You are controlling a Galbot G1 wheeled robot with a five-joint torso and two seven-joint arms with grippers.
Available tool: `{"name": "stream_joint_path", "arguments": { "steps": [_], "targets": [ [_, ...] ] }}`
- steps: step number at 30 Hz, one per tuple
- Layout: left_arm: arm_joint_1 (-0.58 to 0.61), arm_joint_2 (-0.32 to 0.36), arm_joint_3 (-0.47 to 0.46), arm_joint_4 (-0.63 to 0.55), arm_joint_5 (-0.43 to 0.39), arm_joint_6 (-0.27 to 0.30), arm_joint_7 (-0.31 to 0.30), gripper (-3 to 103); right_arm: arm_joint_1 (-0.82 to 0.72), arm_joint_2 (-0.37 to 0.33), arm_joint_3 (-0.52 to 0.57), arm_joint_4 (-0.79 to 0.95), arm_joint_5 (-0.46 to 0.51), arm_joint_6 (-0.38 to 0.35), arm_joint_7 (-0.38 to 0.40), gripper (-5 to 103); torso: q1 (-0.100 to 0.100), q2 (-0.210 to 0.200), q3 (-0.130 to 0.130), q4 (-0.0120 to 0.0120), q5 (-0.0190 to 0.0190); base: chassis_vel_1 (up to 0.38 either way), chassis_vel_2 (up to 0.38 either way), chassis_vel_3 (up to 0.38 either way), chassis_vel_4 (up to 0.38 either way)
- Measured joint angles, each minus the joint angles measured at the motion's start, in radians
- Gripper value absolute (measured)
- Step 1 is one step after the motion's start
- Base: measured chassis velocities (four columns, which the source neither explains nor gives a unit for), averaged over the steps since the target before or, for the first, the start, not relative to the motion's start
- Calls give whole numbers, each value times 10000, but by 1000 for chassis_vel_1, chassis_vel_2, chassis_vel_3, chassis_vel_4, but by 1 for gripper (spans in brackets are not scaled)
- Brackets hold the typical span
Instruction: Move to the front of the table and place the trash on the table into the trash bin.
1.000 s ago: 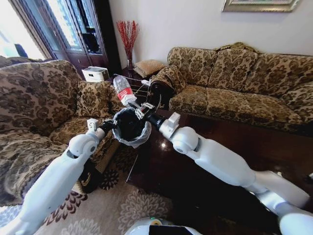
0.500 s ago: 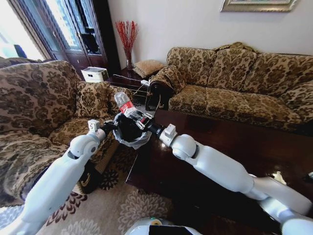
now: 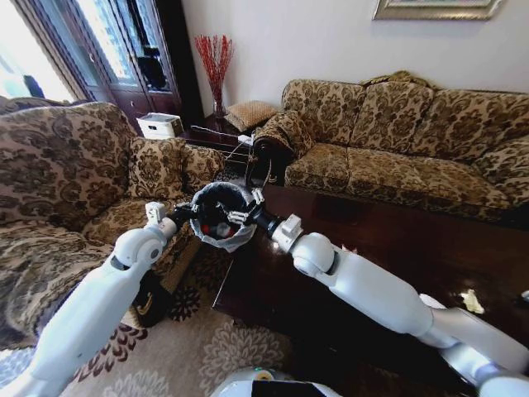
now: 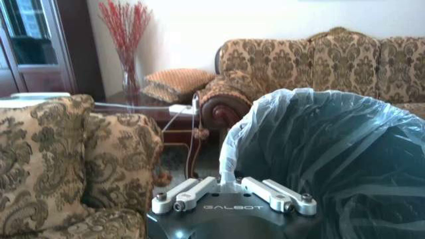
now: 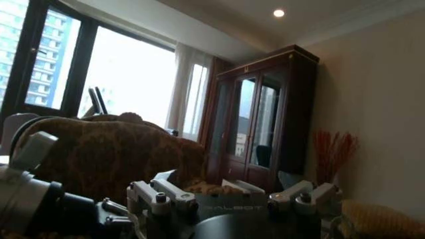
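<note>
Round black-lined trash bin (image 3: 221,217) with pale plastic rim: your left gripper (image 4: 229,191) clamps its rim beside the table | right gripper (image 3: 245,208) spread empty over it | crumpled white scrap (image 3: 471,301) remains on glossy dark wooden table (image 3: 388,240).

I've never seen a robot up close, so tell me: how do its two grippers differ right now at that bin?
The left gripper is shut on the pale plastic rim of the trash bin; the right gripper is open and holds nothing. The left gripper is at the bin's left side; the right gripper reaches over the table to the bin's right side. Both meet at the bin's rim.
</note>
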Motion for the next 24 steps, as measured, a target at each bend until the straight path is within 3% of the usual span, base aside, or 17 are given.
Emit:
{"name": "stream_joint_path", "arguments": {
  "steps": [2,3,5,7,10,15,24],
  "targets": [
    [103,-71,-59,-33,158,-58,1,2,-710,-253,1117,-10,102,-286,347,100,0,0,0,1,-1,0,0,0,0],
    [103,-71,-59,-33,158,-58,1,2,-710,-253,1117,-10,102,-286,347,100,0,0,0,1,-1,0,0,0,0],
    [227,-160,-100,-54,304,-160,11,2,-1747,-609,2412,-97,111,-603,668,100,0,0,0,1,1,0,0,0,0],
    [261,-184,-104,-56,328,-198,15,2,-1984,-689,2703,-129,108,-662,708,100,1,0,0,-1,2,0,0,0,0],
    [413,-350,-185,-142,454,-288,46,2,-4048,-1143,4452,-736,-110,-768,1005,100,0,0,0,-6,6,0,0,0,0],
    [572,-446,-249,-292,634,-308,43,2,-5328,-967,5135,-1592,-436,-599,1113,100,0,0,-1,-3,-1,-6,-7,-12,-5],
    [895,-461,-364,-627,828,-306,18,2,-5485,-48,5127,-3024,-1020,-125,1199,100,0,0,0,3,-1,-45,-34,-42,-38]
  ]
}}
